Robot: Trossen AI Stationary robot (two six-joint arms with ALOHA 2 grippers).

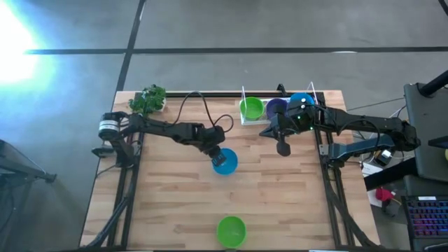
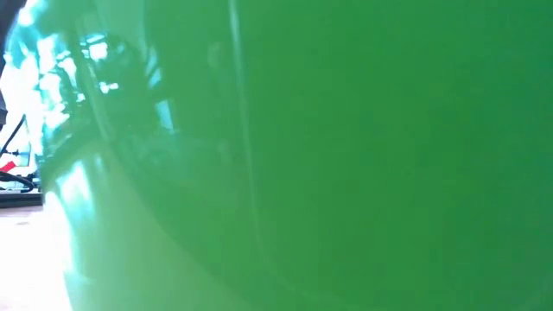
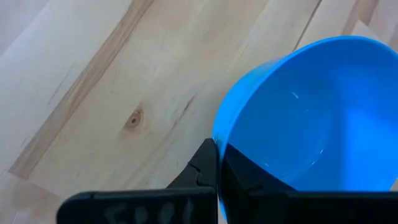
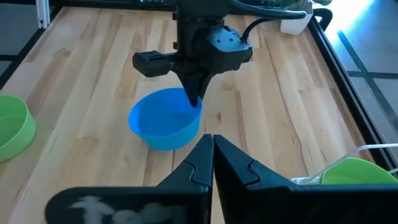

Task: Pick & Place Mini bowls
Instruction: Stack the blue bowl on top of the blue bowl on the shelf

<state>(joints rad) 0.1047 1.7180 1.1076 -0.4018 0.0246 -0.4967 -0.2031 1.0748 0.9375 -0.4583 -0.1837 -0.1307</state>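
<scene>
Left pincer (image 4: 194,102) clamped on the rim of a blue mini bowl (image 1: 225,162) at mid-desk (image 1: 280,196). Right pincer (image 1: 283,149), fingers together and empty, hovers near the bowls in the back tray (image 1: 246,120).

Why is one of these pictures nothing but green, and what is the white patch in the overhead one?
Low view: a green bowl sits right against the lens, a blur with faint reflections. High view: window glare bleaches the floor's top-left corner. Wrist views look evenly lit; the blue bowl throws only a soft shadow.
</scene>
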